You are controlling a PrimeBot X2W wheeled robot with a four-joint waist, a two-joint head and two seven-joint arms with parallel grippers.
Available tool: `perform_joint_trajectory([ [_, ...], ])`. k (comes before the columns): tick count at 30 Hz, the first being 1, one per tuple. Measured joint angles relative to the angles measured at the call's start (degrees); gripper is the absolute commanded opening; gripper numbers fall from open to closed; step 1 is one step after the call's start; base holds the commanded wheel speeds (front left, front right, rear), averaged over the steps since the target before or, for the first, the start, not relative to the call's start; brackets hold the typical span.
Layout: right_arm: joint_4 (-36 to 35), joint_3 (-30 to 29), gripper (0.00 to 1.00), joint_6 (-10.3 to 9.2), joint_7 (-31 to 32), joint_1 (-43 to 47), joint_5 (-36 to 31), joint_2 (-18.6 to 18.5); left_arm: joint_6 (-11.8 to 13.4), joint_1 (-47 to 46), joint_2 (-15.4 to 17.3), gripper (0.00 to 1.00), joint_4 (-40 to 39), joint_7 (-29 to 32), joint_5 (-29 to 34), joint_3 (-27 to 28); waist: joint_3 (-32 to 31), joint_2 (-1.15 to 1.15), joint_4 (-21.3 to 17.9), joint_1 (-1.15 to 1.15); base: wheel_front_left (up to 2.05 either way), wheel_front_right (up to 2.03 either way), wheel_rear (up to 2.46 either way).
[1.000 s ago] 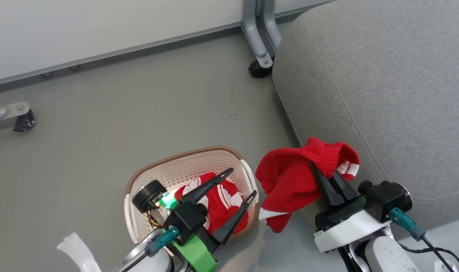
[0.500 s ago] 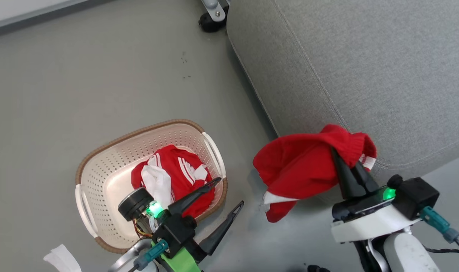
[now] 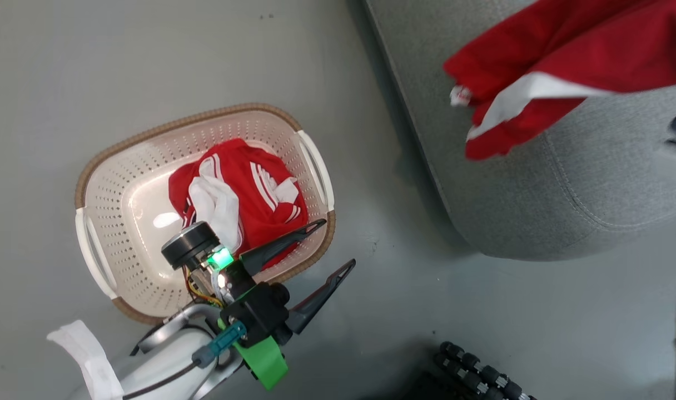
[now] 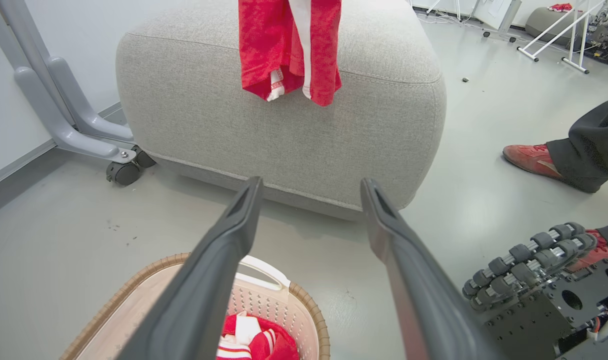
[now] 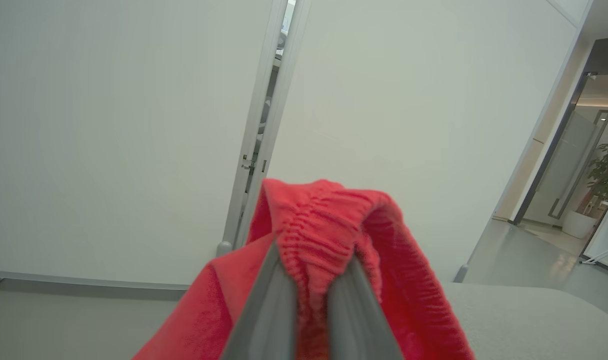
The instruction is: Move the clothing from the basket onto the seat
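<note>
1. The left gripper (image 3: 338, 242) is standing wide open; its two long dark fingers are spreading apart and are holding nothing.
2. In the head view these fingers are pointing up and to the right.
3. The pale left forearm (image 3: 165, 361) is coming in from the bottom edge, and a green light is glowing on the left wrist (image 3: 221, 258).
4. The right gripper (image 5: 314, 250) is pressing its fingers close together on a fold of the red garment (image 5: 329, 215), which is draping over both fingertips.
</note>
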Motion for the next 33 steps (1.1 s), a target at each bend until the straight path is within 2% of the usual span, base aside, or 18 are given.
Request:
perform_joint_trajectory([
  [7, 3.16, -9.81, 0.00, 0.01, 0.01, -11.63, 1.57, -9.78, 0.00, -3.95, 0.26, 1.00, -1.82, 0.56, 0.03, 0.68, 7.16, 0.00, 2.25, 0.00, 0.00, 0.00, 0.00],
  [11, 9.31, -14.79, 0.00, 0.01, 0.00, -17.76, 3.77, -15.02, 0.00, -5.52, 0.47, 1.00, -2.60, 0.97, 0.34, 0.81, 10.81, 0.00, 3.57, 0.00, 0.00, 0.00, 0.00],
  [15, 17.61, -18.26, 0.00, 0.01, 0.00, -19.70, 4.04, -18.13, 0.00, -6.93, 0.96, 1.00, -3.28, 1.34, 0.63, 0.44, 13.97, 0.00, 4.75, 0.00, 0.00, 0.00, 0.00],
  [19, 25.85, -19.57, 0.00, 0.01, 0.01, -19.52, 3.64, -18.52, 0.00, -7.95, 1.33, 1.00, -3.68, 1.57, 0.80, -0.11, 16.45, 0.00, 5.80, 0.00, 0.00, 0.00, 0.00],
  [27, 35.67, -19.84, 0.00, 0.01, 0.00, -18.63, 3.38, -14.90, 0.01, -8.38, 2.26, 1.00, -4.01, 2.19, 0.65, -0.30, 19.27, 0.00, 7.13, -0.01, 0.00, 0.00, 0.00],
  [28, 36.39, -19.65, 0.11, 0.01, 0.00, -18.60, 3.30, -14.59, 0.05, -8.39, 2.37, 1.00, -4.03, 2.23, 0.55, -0.31, 19.36, 0.00, 7.10, -0.01, 0.00, 0.00, 0.00],
  [30, 37.34, -19.23, 0.26, 0.01, 0.00, -18.58, 3.22, -14.17, 0.10, -8.39, 2.70, 1.00, -4.10, 2.26, 0.49, -0.33, 19.38, 0.00, 6.91, -0.01, 0.00, 0.00, 0.00],
  [31, 37.60, -19.20, 0.82, 0.01, 0.00, -18.59, 3.13, -14.04, 0.10, -8.39, 2.86, 1.00, -4.11, 2.57, 0.45, -0.40, 19.37, 0.00, 6.77, -0.01, 0.00, 0.00, 0.00],
  [32, 37.71, -19.24, 1.00, 0.01, 0.01, -18.59, 2.59, -13.93, 0.14, -8.40, 2.98, 1.00, -4.11, 2.72, 0.45, -0.46, 19.33, 0.00, 6.62, -0.01, 0.00, 0.00, 0.00],
  [33, 37.68, -19.31, 1.00, 0.01, 0.00, -18.62, 2.18, -13.77, 0.16, -8.40, 2.99, 1.00, -4.11, 2.75, 0.45, -0.47, 19.28, 0.00, 6.51, -0.01, 0.00, 0.00, 0.00],
])
